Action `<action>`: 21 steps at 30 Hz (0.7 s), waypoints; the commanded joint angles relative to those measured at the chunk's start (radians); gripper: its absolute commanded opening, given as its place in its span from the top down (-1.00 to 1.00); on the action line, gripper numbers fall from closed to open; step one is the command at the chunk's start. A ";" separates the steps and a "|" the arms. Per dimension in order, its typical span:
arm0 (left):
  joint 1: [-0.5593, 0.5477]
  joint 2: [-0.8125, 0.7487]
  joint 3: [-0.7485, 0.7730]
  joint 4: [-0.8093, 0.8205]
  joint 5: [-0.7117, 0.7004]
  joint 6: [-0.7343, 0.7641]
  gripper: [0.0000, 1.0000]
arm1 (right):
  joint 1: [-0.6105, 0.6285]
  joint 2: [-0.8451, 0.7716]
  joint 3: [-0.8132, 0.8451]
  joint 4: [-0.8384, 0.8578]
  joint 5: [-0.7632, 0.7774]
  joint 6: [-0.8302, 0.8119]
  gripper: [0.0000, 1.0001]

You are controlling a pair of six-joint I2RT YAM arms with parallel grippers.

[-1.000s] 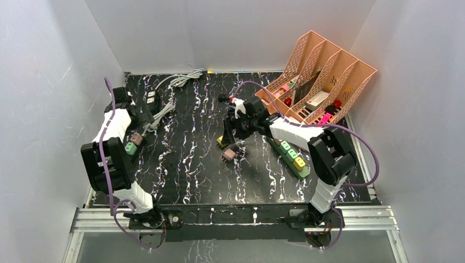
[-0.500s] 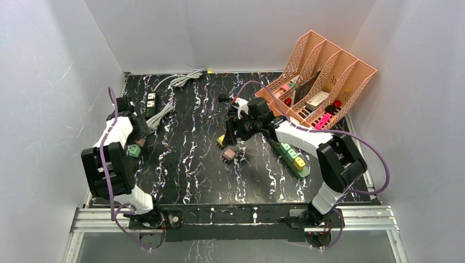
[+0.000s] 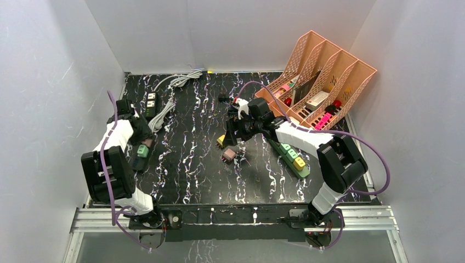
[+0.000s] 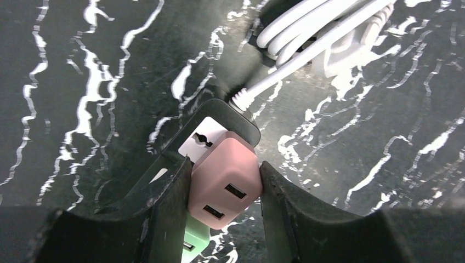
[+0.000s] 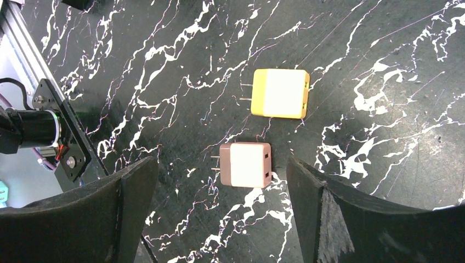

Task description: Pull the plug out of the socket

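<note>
Left wrist view: your left fingers (image 4: 274, 208) pinch the pink plug (image 4: 225, 183), seated in the socket strip (image 4: 230, 118) at 9 o'clock on the bench (image 3: 186, 164). Pull straight out, no twisting; your right fingers (image 5: 131, 203) gape empty.

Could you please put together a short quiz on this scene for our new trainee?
1. True or false: the left gripper flanks the pink plug, seated in the black power strip.
2. How many loose plugs lie below the right gripper? A) one B) two C) three
3. Fill in: the neighbouring plug beside the pink one is ____.
Key: 1 true; 2 B; 3 green.
</note>
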 commanded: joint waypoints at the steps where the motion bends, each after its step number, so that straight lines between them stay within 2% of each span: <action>1: -0.061 -0.042 0.014 0.002 0.142 -0.101 1.00 | 0.014 -0.055 -0.010 0.049 0.011 0.012 -0.87; 8: -0.254 -0.041 0.100 0.035 0.080 -0.283 1.00 | 0.081 -0.059 -0.003 0.076 0.057 -0.007 -0.86; 16: -0.374 -0.004 0.093 0.121 0.005 -0.487 1.00 | 0.128 -0.016 0.033 0.109 0.050 -0.014 -0.85; 21: -0.434 0.035 0.106 0.169 0.015 -0.544 1.00 | 0.213 0.037 0.081 0.174 0.078 -0.044 -0.97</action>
